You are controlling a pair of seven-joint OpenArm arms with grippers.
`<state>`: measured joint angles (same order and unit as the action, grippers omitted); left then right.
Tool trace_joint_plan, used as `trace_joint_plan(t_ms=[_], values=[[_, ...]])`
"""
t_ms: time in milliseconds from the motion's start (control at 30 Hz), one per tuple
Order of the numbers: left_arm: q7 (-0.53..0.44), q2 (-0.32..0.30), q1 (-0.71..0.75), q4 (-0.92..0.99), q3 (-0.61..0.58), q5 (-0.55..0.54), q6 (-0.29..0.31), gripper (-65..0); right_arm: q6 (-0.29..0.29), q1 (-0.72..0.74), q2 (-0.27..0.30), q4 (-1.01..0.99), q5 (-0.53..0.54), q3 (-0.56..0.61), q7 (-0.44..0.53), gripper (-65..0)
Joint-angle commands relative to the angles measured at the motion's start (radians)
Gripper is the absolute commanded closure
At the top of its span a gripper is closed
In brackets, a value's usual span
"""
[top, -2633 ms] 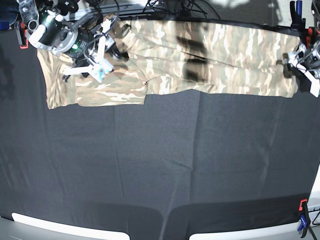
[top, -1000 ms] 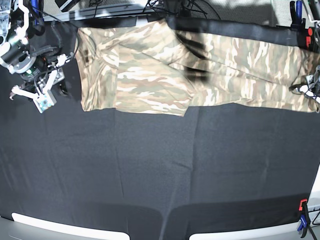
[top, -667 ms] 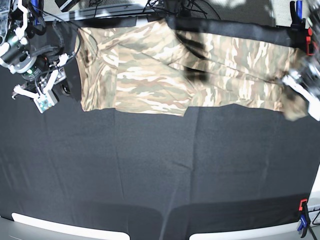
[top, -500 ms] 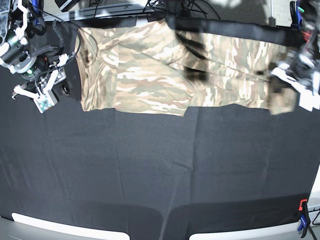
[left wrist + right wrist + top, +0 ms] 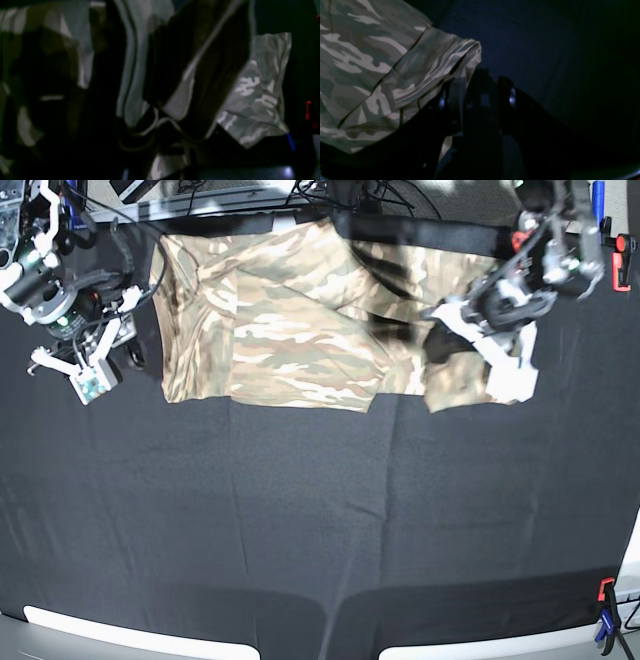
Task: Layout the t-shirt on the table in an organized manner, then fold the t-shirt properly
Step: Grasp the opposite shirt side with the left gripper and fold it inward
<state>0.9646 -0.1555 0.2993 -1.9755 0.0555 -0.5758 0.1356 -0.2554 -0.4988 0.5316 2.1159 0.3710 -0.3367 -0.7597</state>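
The camouflage t-shirt point(image 5: 290, 330) lies along the far edge of the black table point(image 5: 300, 510). My left gripper point(image 5: 482, 340) is shut on the t-shirt's right end and holds it lifted and folded back over the body, with a flap hanging below the gripper. In the left wrist view, dark folds of the t-shirt point(image 5: 260, 100) fill the frame and hide the fingers. My right gripper point(image 5: 80, 365) is open and empty, just left of the shirt's left edge. In the right wrist view it point(image 5: 478, 100) stands open beside a sleeve hem point(image 5: 425, 72).
Red and blue clamps hold the cloth at the far right corner point(image 5: 620, 250) and the near right corner point(image 5: 605, 605). Cables and equipment point(image 5: 340, 195) lie behind the far edge. Bare black cloth covers the near half of the table.
My left gripper has moved left from the table's right edge, carrying the shirt's right end over the body. The right gripper has moved left toward the table's left edge.
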Motion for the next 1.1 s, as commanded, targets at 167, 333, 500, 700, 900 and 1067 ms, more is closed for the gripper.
trace_joint_plan(t_ms=[167, 333, 500, 700, 900, 1067], values=[[-0.042, -0.003, -0.008, -0.018, -0.039, -0.008, 0.024, -17.9, 0.0, 0.003, 0.014, 0.014, 0.007, -0.009, 0.015, -21.2], [-0.036, -0.003, -0.009, -0.018, -0.071, -0.071, 0.091, -30.1, 0.0, 0.003, 0.014, 0.014, 0.007, -0.009, 0.015, -21.2], [-0.015, -0.003, -0.038, -0.018, -0.071, -0.183, 0.104, -30.1, 0.0, 0.003, 0.014, 0.014, 0.008, -0.009, 0.014, -21.2], [-0.037, -0.003, -0.087, -0.018, -0.068, -0.172, 0.105, -30.1, 0.0, 0.003, 0.014, 0.014, 0.012, -0.009, 0.011, -21.3], [-0.104, -0.018, -0.139, -0.018, -0.068, 0.052, 0.105, -30.1, 0.0, 0.003, 0.014, 0.014, 0.052, -0.009, -0.069, -28.7], [-0.144, -0.043, -0.142, -0.018, -0.068, 0.138, 0.104, -30.1, 0.0, 0.003, 0.014, 0.006, 0.15, -0.009, -0.191, -28.6]])
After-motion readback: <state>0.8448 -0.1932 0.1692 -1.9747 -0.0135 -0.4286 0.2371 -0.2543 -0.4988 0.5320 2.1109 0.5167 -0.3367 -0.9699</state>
